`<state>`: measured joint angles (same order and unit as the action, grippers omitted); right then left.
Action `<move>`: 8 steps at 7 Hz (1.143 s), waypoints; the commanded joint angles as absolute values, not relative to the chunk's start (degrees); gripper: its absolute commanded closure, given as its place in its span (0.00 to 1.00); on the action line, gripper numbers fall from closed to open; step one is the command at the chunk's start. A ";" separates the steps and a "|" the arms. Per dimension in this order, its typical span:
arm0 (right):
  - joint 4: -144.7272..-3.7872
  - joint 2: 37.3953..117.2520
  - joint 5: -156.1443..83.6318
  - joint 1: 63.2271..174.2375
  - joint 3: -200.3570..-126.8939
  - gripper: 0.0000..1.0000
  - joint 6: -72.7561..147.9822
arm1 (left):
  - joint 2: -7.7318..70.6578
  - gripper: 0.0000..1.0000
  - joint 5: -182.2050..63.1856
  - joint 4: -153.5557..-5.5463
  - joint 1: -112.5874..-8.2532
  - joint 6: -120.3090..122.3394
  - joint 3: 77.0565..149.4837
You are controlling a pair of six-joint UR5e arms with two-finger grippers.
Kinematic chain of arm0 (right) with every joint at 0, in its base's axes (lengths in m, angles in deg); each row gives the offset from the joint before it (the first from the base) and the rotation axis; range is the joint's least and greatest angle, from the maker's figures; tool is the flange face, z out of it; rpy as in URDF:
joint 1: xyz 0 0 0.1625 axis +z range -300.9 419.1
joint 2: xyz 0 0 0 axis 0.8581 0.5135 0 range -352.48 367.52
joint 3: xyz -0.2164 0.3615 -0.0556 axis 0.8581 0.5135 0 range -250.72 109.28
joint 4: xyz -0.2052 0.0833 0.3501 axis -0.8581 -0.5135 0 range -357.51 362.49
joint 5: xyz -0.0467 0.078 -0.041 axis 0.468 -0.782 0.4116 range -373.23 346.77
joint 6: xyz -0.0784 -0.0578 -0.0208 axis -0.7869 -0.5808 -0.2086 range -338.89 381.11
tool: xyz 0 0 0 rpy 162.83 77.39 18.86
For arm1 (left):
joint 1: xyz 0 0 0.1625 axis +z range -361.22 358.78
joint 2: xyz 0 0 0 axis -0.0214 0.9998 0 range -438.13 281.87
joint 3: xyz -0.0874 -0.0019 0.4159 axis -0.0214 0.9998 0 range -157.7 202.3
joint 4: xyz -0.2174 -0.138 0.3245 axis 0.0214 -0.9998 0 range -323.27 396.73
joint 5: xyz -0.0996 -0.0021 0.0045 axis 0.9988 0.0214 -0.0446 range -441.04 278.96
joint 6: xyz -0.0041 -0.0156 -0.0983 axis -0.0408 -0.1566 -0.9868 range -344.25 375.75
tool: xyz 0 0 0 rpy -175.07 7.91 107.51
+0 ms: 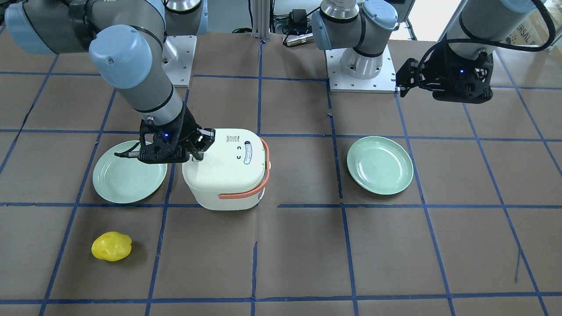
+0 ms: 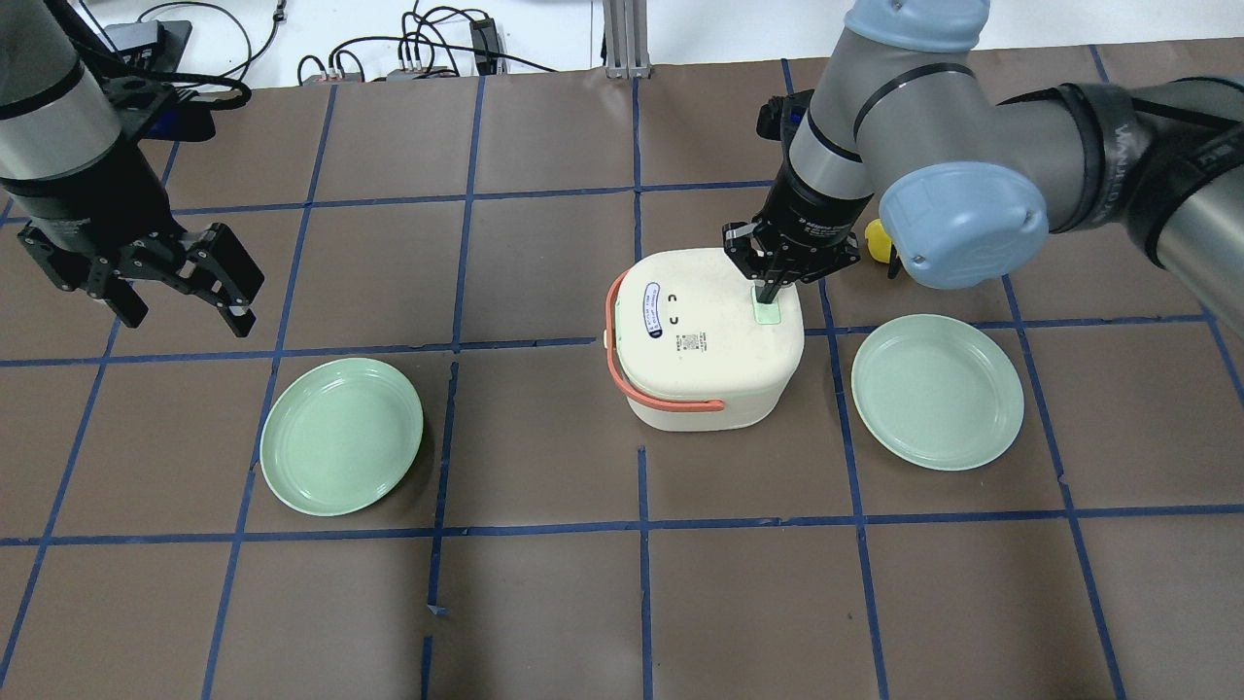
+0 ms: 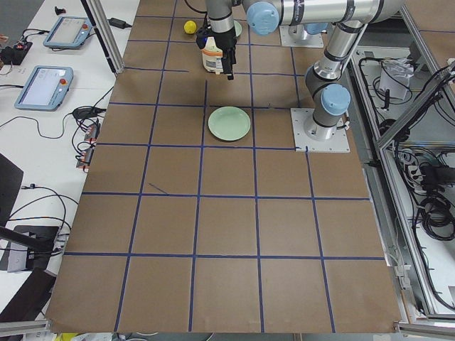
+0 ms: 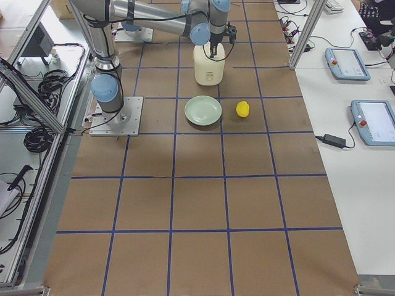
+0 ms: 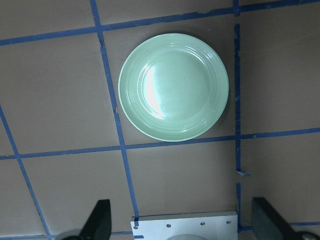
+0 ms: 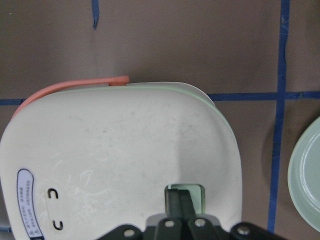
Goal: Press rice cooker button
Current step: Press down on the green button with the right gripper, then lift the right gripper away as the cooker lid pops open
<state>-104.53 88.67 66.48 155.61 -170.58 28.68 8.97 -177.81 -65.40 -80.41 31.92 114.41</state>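
A white rice cooker point(image 2: 709, 340) with a salmon handle point(image 2: 671, 399) stands mid-table; it also shows in the front view point(image 1: 228, 169) and right wrist view point(image 6: 120, 165). Its pale green button point(image 2: 768, 313) sits at the lid's edge nearest the right arm. My right gripper point(image 2: 771, 294) is shut, its fingertips point(image 6: 179, 200) pointing down onto the button point(image 6: 195, 192). My left gripper point(image 2: 185, 282) is open and empty, hovering above the table beyond a green plate point(image 2: 342, 435).
A second green plate point(image 2: 938, 391) lies beside the cooker under the right arm. A yellow lemon-like object point(image 1: 111, 246) lies past that plate, partly hidden by the arm in the overhead view point(image 2: 878, 240). The left wrist view shows the left plate point(image 5: 173, 86).
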 commanded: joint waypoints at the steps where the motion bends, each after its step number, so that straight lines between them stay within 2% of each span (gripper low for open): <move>1: -104.74 88.73 66.48 155.60 -170.65 0.91 29.28 | 8.97 0.00 -177.81 -65.40 -80.41 31.92 114.41; 2: -104.82 89.07 66.74 155.60 -169.00 0.75 29.98 | 8.97 0.00 -177.81 -65.40 -80.41 31.92 114.41; 4: -103.34 89.52 67.62 155.60 -162.42 0.17 31.66 | 8.97 0.00 -177.81 -65.40 -80.41 31.92 114.41; 5: -103.16 89.43 69.54 155.52 -159.26 0.00 31.48 | 8.97 0.00 -177.81 -65.40 -80.41 31.92 114.41; 8: -98.32 89.78 73.84 154.29 -155.80 0.00 26.86 | 8.97 0.00 -177.81 -65.40 -80.41 31.92 114.41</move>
